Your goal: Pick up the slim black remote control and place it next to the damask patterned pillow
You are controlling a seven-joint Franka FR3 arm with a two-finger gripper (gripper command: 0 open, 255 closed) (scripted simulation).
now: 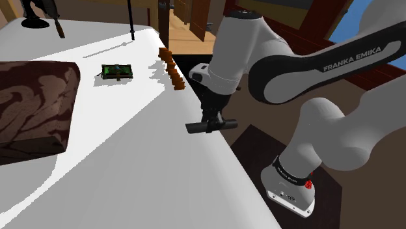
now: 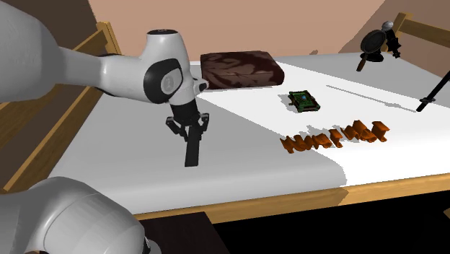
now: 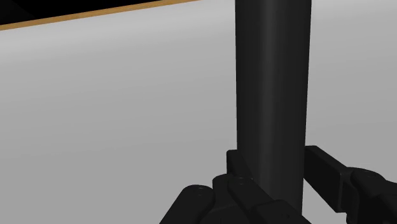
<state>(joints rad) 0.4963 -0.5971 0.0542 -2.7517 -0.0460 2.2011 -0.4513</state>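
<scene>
The slim black remote [image 1: 211,124] is a long, narrow bar, clasped across its middle by my black gripper [image 1: 210,117], which is shut on it. It hangs a little above the white bed surface [image 1: 136,169], near the edge on the shoulder view's right. From the second exterior view the remote [image 2: 192,151] points away from the gripper [image 2: 187,130] toward the bed's near edge. In the wrist view the remote [image 3: 272,89] runs out between the two fingers [image 3: 238,167]. The brown patterned pillow [image 1: 32,107] lies at the shoulder view's far left, well away; the same pillow [image 2: 240,70] lies beyond the arm.
A small green box [image 1: 116,71] and a row of brown letter blocks [image 1: 172,67] lie on the bed to the right of gripper and pillow in the second exterior view. A dark stand [image 1: 36,16] and a thin black pole [image 1: 131,23] stand at the far end. A wooden frame [image 2: 288,198] bounds the bed.
</scene>
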